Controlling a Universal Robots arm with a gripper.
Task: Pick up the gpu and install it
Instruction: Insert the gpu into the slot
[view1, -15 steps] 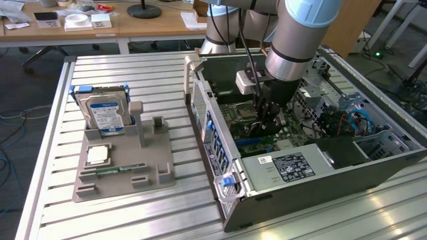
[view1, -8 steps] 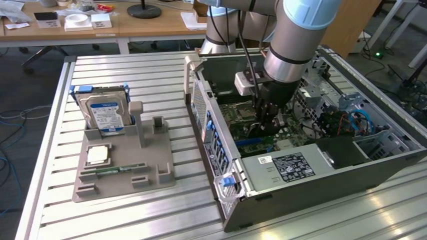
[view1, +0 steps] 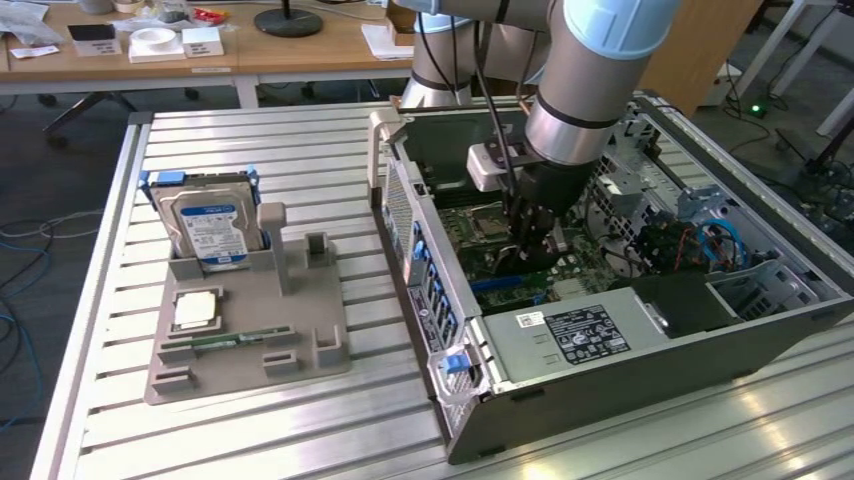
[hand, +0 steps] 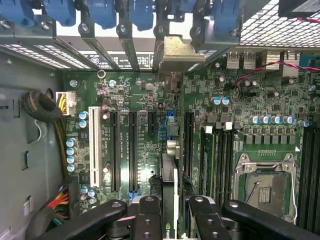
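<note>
Much of the gpu (hand: 169, 175) hides inside the pincer (hand: 172, 215) clamping it above the motherboard (hand: 150, 95)

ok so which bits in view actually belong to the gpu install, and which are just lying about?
In the job:
- gpu, held edge-on in the gripper
- motherboard under it
- open PC case

Lying about:
- hard drive, upright on the grey tray
- processor chip, same tray
- memory stick, same tray
</note>
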